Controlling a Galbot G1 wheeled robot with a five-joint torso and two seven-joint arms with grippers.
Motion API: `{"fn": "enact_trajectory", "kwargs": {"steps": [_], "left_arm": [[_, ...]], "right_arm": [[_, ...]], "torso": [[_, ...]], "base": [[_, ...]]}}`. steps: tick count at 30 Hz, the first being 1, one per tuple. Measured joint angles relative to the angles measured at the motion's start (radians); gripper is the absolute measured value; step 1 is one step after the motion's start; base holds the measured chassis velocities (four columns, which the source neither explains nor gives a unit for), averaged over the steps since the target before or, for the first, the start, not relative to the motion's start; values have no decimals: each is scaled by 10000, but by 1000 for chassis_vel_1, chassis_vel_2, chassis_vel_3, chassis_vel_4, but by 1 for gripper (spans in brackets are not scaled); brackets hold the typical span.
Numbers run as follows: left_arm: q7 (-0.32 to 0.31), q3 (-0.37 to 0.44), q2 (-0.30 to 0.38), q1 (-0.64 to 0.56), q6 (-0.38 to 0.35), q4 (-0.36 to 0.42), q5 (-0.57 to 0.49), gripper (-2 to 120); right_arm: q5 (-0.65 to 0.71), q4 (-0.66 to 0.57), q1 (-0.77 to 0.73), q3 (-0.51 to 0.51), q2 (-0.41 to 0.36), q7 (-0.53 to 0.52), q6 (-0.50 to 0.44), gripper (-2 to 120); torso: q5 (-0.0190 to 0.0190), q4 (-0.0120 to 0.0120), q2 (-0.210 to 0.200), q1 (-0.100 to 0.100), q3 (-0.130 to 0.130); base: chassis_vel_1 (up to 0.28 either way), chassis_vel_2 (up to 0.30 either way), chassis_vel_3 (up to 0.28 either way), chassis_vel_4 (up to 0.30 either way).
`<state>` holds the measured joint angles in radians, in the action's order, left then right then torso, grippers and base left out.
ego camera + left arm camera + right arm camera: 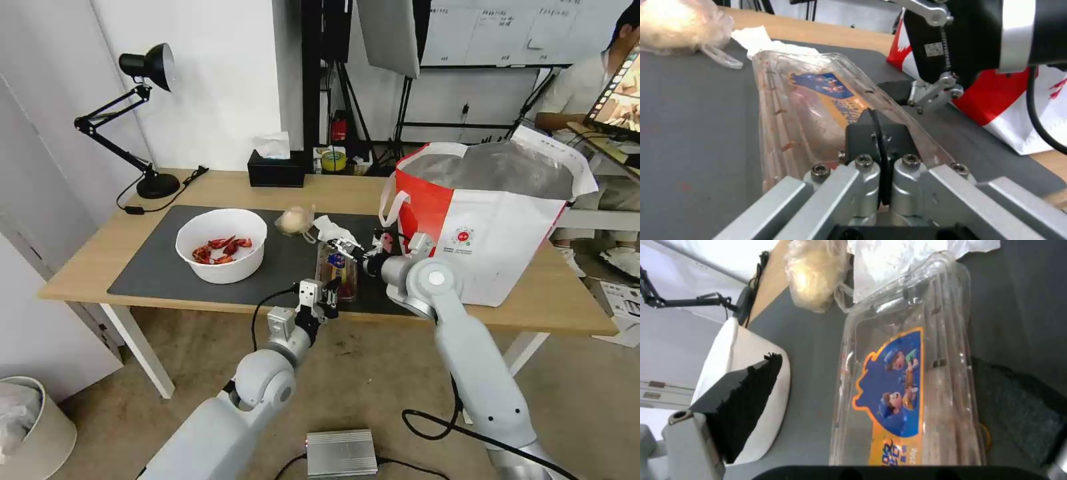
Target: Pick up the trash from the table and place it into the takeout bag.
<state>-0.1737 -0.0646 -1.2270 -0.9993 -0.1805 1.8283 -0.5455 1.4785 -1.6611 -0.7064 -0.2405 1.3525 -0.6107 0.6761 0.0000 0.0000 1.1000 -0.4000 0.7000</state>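
The clear hinged tray point(337, 268) point(809, 100) point(907, 356) with a blue and orange label lies on the dark mat point(153, 273), near the table's point(220, 183) front edge. My left gripper point(331, 291) point(880, 133) is shut on its near end. My right gripper point(348, 250) point(893, 380) is open and straddles the tray's far end. The white bowl point(220, 268) point(742, 350) of red shells point(222, 250) sits to the left. Behind the tray lie the pale plastic bundle point(295, 220) point(675, 26) and the crumpled napkin point(331, 229) point(760, 38). The takeout bag point(493, 247) point(996, 96) stands open at the right.
A black tissue box point(275, 170) sits at the table's back edge, and a tape roll is behind the table. A black desk lamp point(147, 127) stands at the back left. On the floor are a white bin point(27, 427) and a silver box point(341, 453).
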Motion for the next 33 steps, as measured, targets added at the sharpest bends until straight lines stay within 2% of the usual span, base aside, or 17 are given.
{"fn": "enact_trajectory", "kwargs": {"steps": [10,21,24,28,29,30,31,32,33], "left_arm": [[15,73,19,-24,12,64,-1,0],[35,84,-25,-67,32,85,13,0],[37,78,-24,-68,33,89,12,0],[47,40,-33,-68,35,53,40,0],[47,40,-33,-68,35,53,40,0],[59,26,-33,-68,37,27,45,0],[59,26,-33,-68,37,27,45,0],[63,19,-33,-67,39,12,50,0],[68,-6,-55,-68,40,-4,64,0]], "right_arm": [[-80,309,102,38,313,-71,49,100],[-193,431,62,37,316,-24,51,100],[-195,409,11,26,316,10,53,96],[-218,371,-90,17,317,99,54,84],[-218,371,-90,17,317,99,54,84],[-218,362,-119,19,318,113,58,76],[-218,362,-119,19,318,113,58,76],[-218,356,-127,20,318,114,62,70],[-224,334,-177,10,293,115,65,55]], "torso": [[0,1,0,0,0],[0,0,0,2,-1],[0,-1,0,2,-1],[0,-1,0,1,-1],[0,-1,0,1,-1],[1,0,0,1,0],[1,0,0,1,0],[1,1,0,1,0],[1,1,-1,1,0]], "base": [[0,0,0,0],[0,0,0,0],[0,0,0,0],[0,0,0,0],[0,0,0,0],[0,0,0,0],[0,0,0,0],[0,0,0,0],[0,0,0,0]]}}
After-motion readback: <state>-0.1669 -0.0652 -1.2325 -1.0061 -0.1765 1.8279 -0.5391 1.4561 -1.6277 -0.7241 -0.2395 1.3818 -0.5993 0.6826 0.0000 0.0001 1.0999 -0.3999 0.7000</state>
